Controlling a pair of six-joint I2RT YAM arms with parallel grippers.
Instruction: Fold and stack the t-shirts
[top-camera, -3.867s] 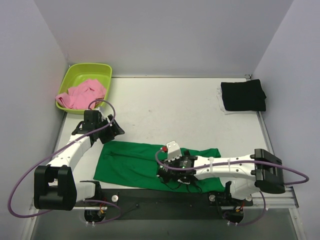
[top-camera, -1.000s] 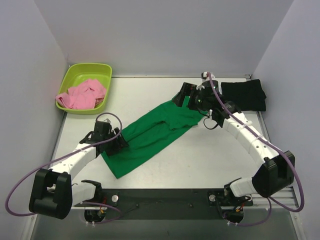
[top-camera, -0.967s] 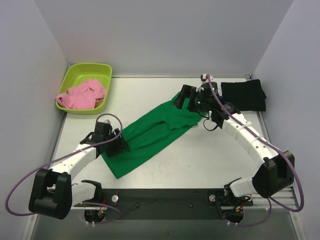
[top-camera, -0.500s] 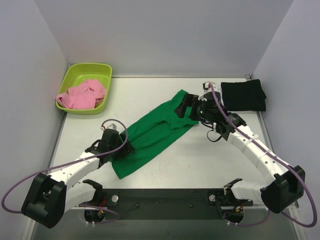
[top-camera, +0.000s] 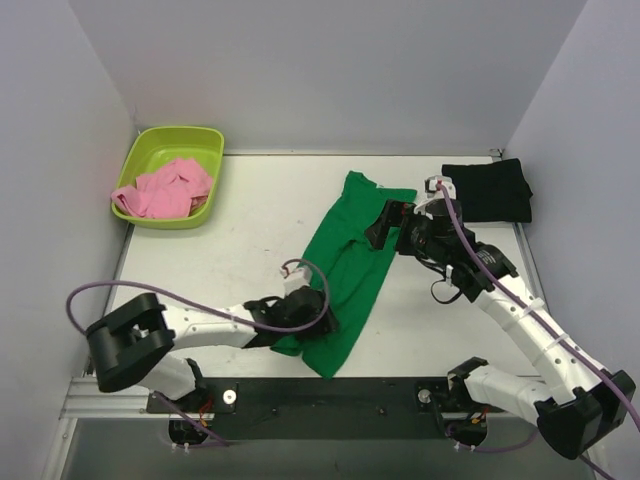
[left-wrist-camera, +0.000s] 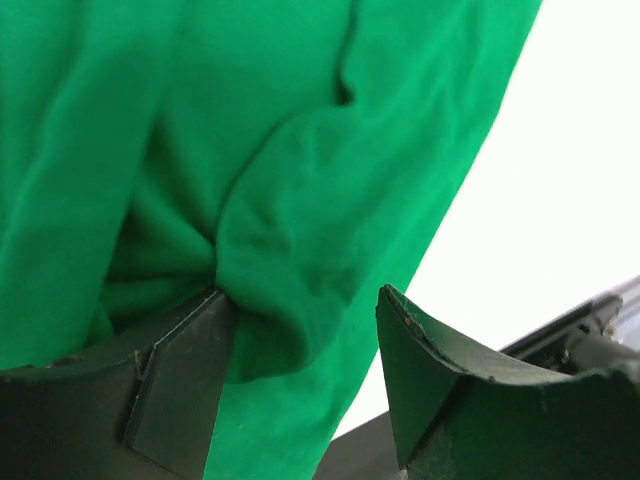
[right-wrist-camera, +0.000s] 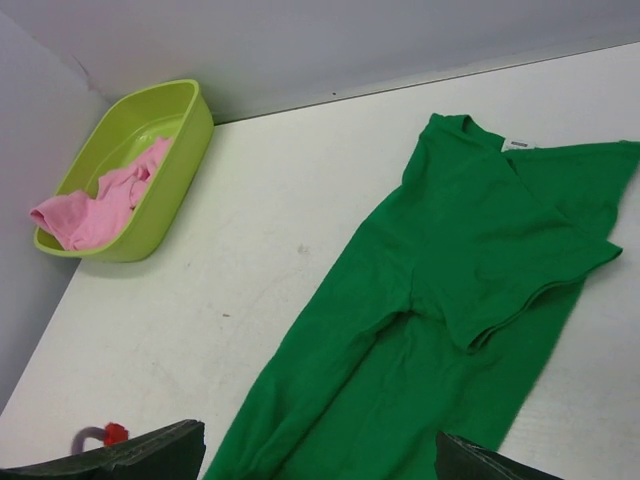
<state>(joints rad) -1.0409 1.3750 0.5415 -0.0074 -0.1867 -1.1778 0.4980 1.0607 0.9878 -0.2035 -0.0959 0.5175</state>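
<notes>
The bright green t-shirt (top-camera: 350, 260) lies in a long narrow strip, collar at the far end and hem toward the near edge. My left gripper (top-camera: 316, 318) rests on its near end. In the left wrist view, the left gripper (left-wrist-camera: 300, 385) has its jaws apart with a bunched fold of the green t-shirt (left-wrist-camera: 250, 150) against one finger (left-wrist-camera: 180, 390). My right gripper (top-camera: 382, 225) hangs open above the green t-shirt (right-wrist-camera: 470, 270), holding nothing. The black t-shirt (top-camera: 487, 190) lies folded at the far right. The pink t-shirt (top-camera: 165, 188) is crumpled in the tub.
The lime-green tub (top-camera: 180, 137) stands in the far left corner, also seen in the right wrist view as the tub (right-wrist-camera: 180, 150) with the pink t-shirt (right-wrist-camera: 95, 205) inside. A black rail (top-camera: 330, 395) runs along the table's near edge, just past the shirt's hem.
My left gripper swept right along the near side, dragging the shirt's hem end with it. The shirt swung from a diagonal to nearly straight. My right gripper drew back from the collar end.
</notes>
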